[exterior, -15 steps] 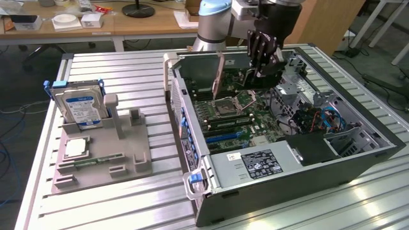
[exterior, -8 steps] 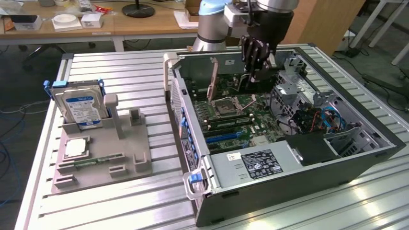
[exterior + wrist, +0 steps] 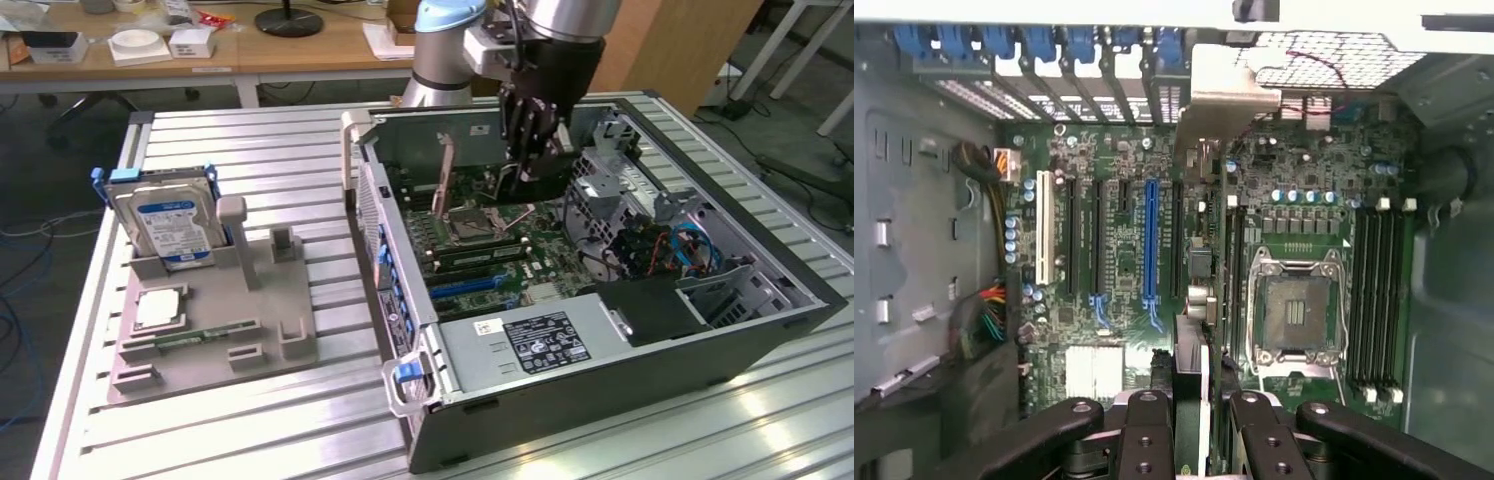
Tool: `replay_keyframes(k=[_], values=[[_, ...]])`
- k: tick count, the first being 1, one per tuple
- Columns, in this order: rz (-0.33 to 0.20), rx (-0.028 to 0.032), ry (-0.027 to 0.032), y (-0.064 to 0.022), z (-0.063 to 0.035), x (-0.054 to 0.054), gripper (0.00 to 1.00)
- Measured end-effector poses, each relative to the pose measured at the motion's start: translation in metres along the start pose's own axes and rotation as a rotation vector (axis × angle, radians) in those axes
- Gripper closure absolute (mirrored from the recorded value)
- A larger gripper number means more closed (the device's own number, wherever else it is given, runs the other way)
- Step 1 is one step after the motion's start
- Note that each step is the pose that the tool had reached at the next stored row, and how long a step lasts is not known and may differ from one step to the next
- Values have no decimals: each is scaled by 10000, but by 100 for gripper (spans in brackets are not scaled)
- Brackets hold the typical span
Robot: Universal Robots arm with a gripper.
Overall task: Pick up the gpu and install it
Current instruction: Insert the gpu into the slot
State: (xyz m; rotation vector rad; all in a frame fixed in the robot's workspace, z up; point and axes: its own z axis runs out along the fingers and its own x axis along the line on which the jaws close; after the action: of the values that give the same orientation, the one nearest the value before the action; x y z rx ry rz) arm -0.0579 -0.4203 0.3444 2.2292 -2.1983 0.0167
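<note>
- Wrist view: pincer (image 3: pixel 1199 440) is clamped on the gpu (image 3: pixel 1192 375), w/ fingers (image 3: pixel 1147 435) pressing either face of the thin card.
- Card is held on edge and runs straight ahead from the pincer. Its end bracket (image 3: pixel 1222 100) is the part farthest from the pincer, near the blue latches (image 3: pixel 1044 45) at the case's rear wall. Prob oriented so the bracket meets the rear opening.
- Mobo (image 3: pixel 1114 170) lies below the pincer, its slots parallel to the card. I judge it's held that way so the connector edge can drop straight in.
- Blue slot (image 3: pixel 1150 240) is just beside the card's line and the white slot (image 3: pixel 1042 235) is farther out on the same side. CPU socket (image 3: pixel 1294 310) sits on the other side of the pincer.
- Can't tell which slot is directly under the card. It looks apart from the board, so prob not yet seated.
- Ext view: pincer points down inside the open case (image 3: pixel 641 340), above the mobo. Dark piece hanging btwn its fingers is prob the gpu.
- PSU (image 3: pixel 534 345) is nearer the camera than the pincer, w/ board in btwn.
- HDD (image 3: pixel 167 225) stands upright in a grey fixture (image 3: pixel 267 310) on the slatted table (image 3: pixel 267 150), outside the case. It's well apart from the pincer, to the exterior view's left. Upright holders prob keep parts graspable from above.
</note>
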Motion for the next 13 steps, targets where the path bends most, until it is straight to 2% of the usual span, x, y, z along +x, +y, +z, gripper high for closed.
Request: replay_keyframes(k=[6,13], values=[[-104,7,-1,33,108,11,73],[-101,5,11,37,166,86,73]])
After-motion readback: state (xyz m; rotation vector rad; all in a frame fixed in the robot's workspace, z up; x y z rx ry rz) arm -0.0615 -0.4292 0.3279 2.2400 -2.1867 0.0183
